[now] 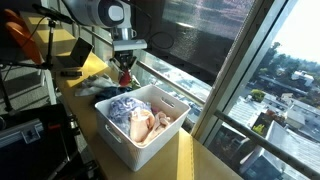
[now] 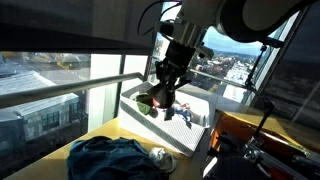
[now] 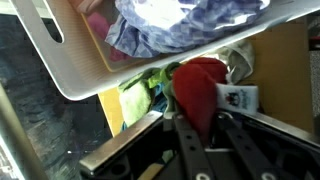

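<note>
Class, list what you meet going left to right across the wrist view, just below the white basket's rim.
Green fabric → red soft item → white tag.

Support is a wooden counter [image 1: 196, 160] running along the window, from near right to far left. Directly on it: a white bin [image 1: 116, 136] mid-counter, standing flat, long side angled to the counter edge. Just past the bin's far end, a yellow-green cloth [image 1: 95, 65] hangs from the gripper, close beside the rim; contact can't be told
</note>
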### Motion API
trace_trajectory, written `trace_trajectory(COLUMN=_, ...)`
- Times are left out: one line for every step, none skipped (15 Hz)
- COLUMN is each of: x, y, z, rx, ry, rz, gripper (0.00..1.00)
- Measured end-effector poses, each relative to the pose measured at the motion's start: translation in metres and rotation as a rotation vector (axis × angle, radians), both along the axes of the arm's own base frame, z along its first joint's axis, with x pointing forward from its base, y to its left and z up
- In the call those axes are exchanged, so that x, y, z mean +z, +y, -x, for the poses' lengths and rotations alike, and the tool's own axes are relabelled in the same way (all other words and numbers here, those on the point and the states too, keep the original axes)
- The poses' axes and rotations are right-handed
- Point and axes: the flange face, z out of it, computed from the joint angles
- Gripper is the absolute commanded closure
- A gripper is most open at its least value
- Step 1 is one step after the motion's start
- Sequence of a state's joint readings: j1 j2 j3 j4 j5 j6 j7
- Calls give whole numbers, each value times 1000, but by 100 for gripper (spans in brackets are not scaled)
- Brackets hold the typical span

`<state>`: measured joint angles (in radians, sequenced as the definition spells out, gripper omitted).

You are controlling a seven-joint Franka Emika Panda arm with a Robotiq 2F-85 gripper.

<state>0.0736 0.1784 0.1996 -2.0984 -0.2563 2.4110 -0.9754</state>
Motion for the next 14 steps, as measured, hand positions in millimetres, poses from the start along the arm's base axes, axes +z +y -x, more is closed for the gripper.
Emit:
trace_trajectory(x=21, y=-20, z=-5, rx=-29, ry=-31, rz=-9, gripper=96)
trace_trajectory(x=39, y=-42, z=-10, rx=-58, ry=-57, rz=-15, gripper=96)
trace_trajectory(x=56, y=-63, z=-14, rx=-87, ry=-78, rz=-18, gripper=96)
trace_trajectory(x=69, y=-83, z=-16, rx=-114, ry=-93, rz=-19, gripper=96)
trace_trajectory(x=76, y=-99, z=-18, rx=-136, ry=-103, rz=-17, gripper=96)
trace_trajectory(x=79, y=-112, z=-19, rx=-154, ry=-106, rz=-15, gripper=57)
trace_trajectory(x=77, y=-121, z=-20, rx=-169, ry=-103, rz=-14, gripper=56)
trace_trajectory(x=74, y=-127, z=-20, rx=-179, ry=-97, rz=-12, gripper=51)
trace_trajectory(x=69, y=-130, z=-21, rx=-186, ry=-90, rz=-11, gripper=43)
trace_trajectory(x=65, y=-131, z=-21, rx=-190, ry=-82, rz=-10, gripper=36)
trace_trajectory(x=61, y=-132, z=-22, rx=-190, ry=-77, rz=-10, gripper=28)
trace_trajectory(x=60, y=-131, z=-22, rx=-190, ry=-74, rz=-10, gripper=21)
trace_trajectory(x=59, y=-130, z=-22, rx=-187, ry=-73, rz=-10, gripper=13)
trace_trajectory(x=59, y=-127, z=-22, rx=-183, ry=-73, rz=-10, gripper=7)
